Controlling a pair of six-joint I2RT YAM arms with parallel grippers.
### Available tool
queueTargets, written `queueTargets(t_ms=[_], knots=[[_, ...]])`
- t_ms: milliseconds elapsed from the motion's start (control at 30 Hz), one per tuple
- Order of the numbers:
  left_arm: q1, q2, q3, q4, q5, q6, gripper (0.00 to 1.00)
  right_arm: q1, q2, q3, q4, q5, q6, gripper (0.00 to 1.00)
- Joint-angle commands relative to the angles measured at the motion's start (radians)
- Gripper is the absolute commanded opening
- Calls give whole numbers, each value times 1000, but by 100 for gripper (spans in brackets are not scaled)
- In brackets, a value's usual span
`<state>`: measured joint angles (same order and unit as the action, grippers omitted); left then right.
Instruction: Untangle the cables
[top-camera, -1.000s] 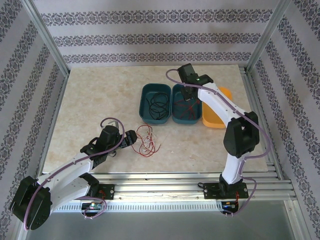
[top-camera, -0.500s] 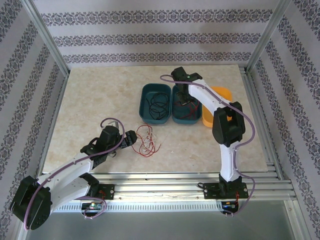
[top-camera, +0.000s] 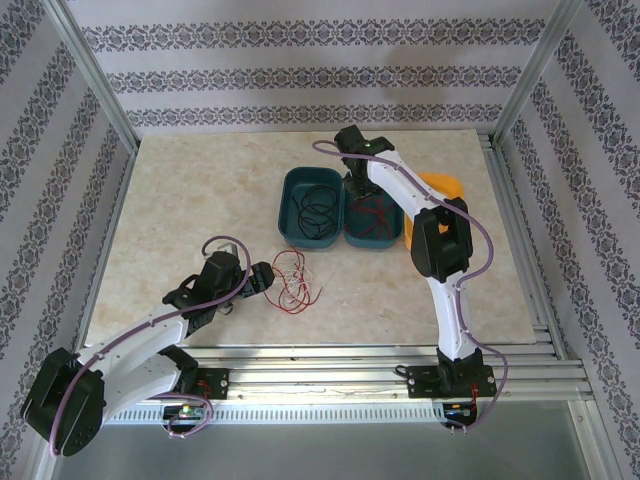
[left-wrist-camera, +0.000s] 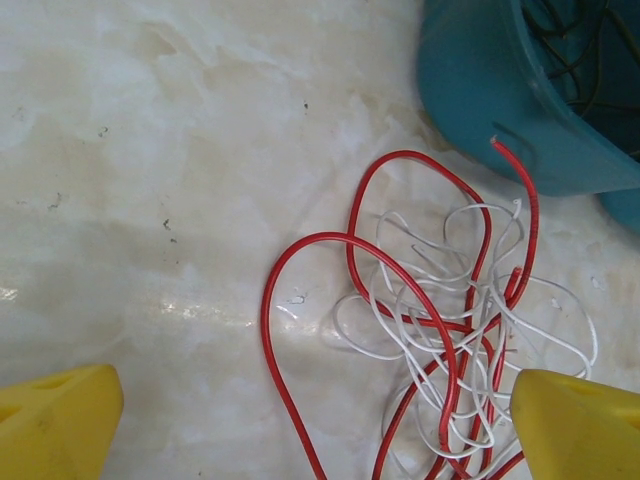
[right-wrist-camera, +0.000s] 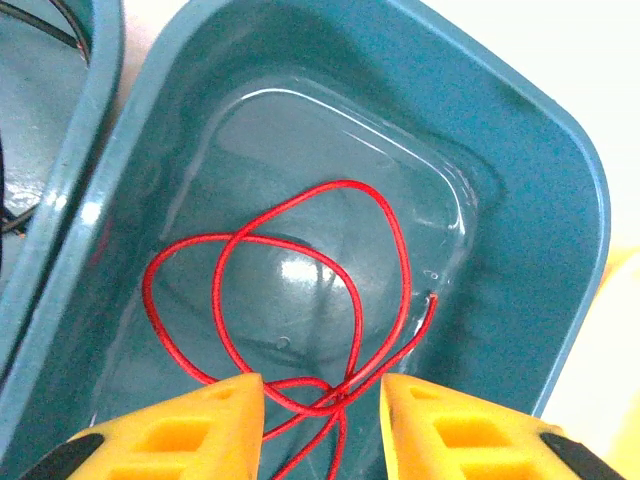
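The left arm (top-camera: 150, 335) lies low, reaching forward and to the right from its base, and the left gripper (top-camera: 266, 278) has its yellow fingers (left-wrist-camera: 55, 420) spread wide apart. The right arm (top-camera: 440, 290) rises from its base, bends at the elbow and stretches away toward the far left, wrist tipped downward. The right gripper (right-wrist-camera: 322, 420) hangs with its fingers slightly parted, a narrow gap between them.

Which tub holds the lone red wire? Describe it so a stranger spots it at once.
On the pale marble tabletop, three plastic tubs sit in a row. It is the middle one, a teal rectangular tub, between its teal twin and an orange tub. Only it holds a thin red wire; the twin holds black wires.
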<state>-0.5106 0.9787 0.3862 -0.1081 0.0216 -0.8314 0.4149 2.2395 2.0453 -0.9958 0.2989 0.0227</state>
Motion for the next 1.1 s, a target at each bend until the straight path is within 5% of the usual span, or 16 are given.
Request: queueTargets(t_ms=[0, 600, 700, 800, 1067], knots=[[-3, 15, 8, 0, -11, -7, 99, 1, -36, 18, -38, -34, 11, 35], [-4, 62, 16, 50, 14, -13, 99, 144, -629, -557, 256, -183, 170, 52], [-4, 76, 13, 69, 25, -15, 93, 192, -710, -682, 319, -212, 222, 67], [-3, 91, 7, 95, 41, -20, 82, 263, -774, -783, 369, -215, 284, 97], [-21, 175, 8, 127, 80, -70, 60, 470, -819, -944, 416, -67, 444, 98]])
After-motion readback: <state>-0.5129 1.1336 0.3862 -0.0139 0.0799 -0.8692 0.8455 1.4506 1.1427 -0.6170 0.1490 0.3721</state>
